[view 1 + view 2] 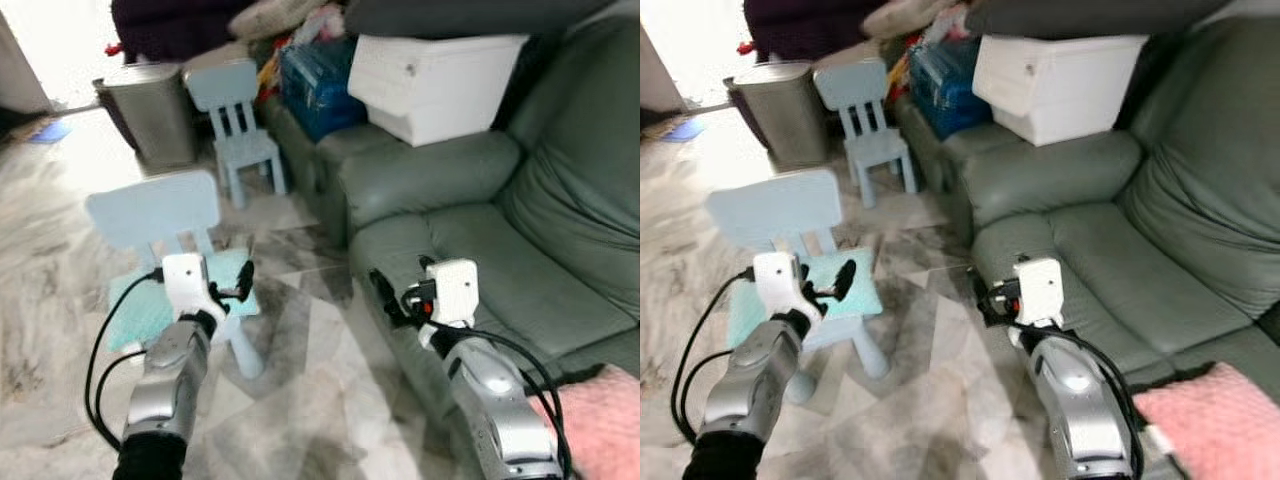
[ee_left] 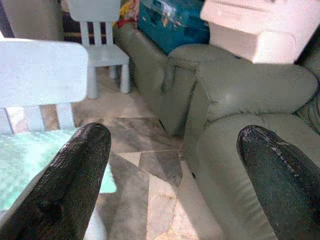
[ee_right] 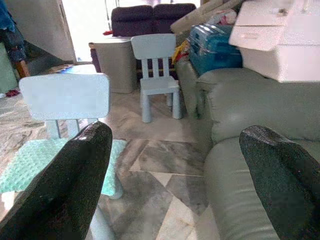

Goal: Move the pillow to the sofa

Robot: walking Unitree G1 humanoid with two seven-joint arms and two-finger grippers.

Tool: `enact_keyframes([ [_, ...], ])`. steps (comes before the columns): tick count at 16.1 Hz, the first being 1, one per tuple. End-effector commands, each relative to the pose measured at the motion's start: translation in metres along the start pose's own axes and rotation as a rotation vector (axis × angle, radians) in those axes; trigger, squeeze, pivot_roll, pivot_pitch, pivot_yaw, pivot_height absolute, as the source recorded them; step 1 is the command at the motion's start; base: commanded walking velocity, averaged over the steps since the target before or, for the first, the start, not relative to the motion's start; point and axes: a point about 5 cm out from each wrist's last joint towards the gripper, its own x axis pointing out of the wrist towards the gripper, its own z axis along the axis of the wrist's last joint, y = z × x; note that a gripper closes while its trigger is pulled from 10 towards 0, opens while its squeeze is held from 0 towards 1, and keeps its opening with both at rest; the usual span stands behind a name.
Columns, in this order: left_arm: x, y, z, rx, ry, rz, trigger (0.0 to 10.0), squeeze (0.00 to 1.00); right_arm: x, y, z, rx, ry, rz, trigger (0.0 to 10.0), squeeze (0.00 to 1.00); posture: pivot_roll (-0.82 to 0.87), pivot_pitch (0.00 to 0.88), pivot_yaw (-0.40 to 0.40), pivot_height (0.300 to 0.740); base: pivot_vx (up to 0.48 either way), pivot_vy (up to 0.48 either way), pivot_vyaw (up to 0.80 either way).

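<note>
1. now the left gripper [image 1: 828, 283], fingers apart, hovers over a near blue chair [image 1: 790, 215] at nine o'clock.
2. right gripper [image 1: 392, 297], fingers apart, hangs at the green sofa [image 1: 480, 270] seat's front edge.
3. pink pillow [image 1: 1220, 420] lies on the sofa at five o'clock.

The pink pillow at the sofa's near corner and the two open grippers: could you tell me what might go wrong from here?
1. The pink pillow sits at the near edge of the green sofa, beside the right arm's elbow; swinging that arm could knock it off.
2. The left gripper hovers over the near blue child's chair; lowering or turning might bump it.
3. The right gripper is close to the sofa seat's front edge and could snag there.
</note>
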Motion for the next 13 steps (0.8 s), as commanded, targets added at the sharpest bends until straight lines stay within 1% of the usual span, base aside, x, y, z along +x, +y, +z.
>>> enact_keyframes([
  [1,-0.003,0.0124,0.0018,0.01,0.002,0.036,10.0,0.0,0.0053,0.01,0.0067,0.006,-0.028,0.036,10.0,0.0,-0.18,0.0,0.058,0.74,0.0,0.476,0.0],
  [12,-0.0031,0.0122,0.0022,0.017,0.001,0.047,10.0,0.0,0.0058,0.0097,0.005,0.006,-0.025,0.036,10.0,0.0,-0.17,0.0,0.059,0.74,0.0,0.476,0.0],
  [13,-0.0031,0.0121,0.0035,0.033,-0.011,0.052,10.0,0.0,0.0057,0.0094,0.0048,0.007,-0.024,0.036,10.0,0.0,-0.17,0.0,0.059,0.74,0.0,0.0,0.0],
])
